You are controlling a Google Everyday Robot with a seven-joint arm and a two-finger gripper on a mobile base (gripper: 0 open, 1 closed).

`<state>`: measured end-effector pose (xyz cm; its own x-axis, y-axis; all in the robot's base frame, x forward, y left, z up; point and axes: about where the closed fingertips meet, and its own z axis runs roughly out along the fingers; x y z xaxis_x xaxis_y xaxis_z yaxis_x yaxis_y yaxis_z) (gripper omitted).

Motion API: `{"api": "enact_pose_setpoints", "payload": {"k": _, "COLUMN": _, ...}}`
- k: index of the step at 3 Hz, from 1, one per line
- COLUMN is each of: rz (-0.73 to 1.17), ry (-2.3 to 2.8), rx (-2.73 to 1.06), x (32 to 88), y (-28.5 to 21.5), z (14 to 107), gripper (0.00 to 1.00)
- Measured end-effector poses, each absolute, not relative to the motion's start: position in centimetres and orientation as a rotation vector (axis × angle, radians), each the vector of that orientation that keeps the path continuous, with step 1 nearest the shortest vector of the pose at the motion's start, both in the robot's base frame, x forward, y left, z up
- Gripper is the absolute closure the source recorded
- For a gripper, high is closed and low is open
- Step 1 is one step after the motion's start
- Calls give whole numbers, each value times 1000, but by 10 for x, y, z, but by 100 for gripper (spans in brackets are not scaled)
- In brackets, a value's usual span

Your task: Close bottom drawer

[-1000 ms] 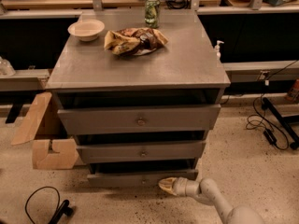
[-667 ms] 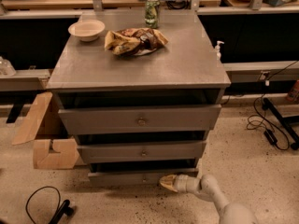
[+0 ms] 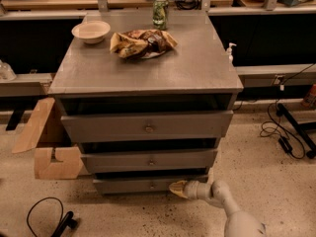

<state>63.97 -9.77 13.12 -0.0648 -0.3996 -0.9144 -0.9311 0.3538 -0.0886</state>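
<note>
The grey cabinet [image 3: 148, 73] has three drawers, all pulled out a little. The bottom drawer [image 3: 128, 184] is the slimmest and lowest front, with a small round knob [image 3: 152, 185]. My gripper [image 3: 177, 188] reaches in from the lower right, low above the floor. Its yellowish tip touches the right half of the bottom drawer's front. The mid-sized drawer [image 3: 148, 160] and the tallest drawer [image 3: 146, 126] sit above it.
On the cabinet top are a cream bowl [image 3: 91, 31], a snack bag [image 3: 141, 43] and a green can [image 3: 160, 12]. A cardboard box [image 3: 47, 142] stands on the floor at left. A black cable [image 3: 47, 216] lies lower left, more cables [image 3: 281, 132] at right.
The gripper has shifted slightly forward toward the cabinet and now meets the right half of the bottom drawer's front. The bottom drawer has been pushed in a little.
</note>
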Motion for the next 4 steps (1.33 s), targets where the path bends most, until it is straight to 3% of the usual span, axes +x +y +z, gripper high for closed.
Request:
{"api": "enact_pose_setpoints", "payload": {"k": 3, "rz": 679, "ry": 1671, "rx": -1257, "x": 632, "y": -103, "z": 134, "gripper": 100}}
{"api": "enact_pose_setpoints", "payload": {"k": 4, "rz": 471, "ry": 1814, "rx": -1433, "x": 630, "y": -191, "z": 173, "gripper": 100}}
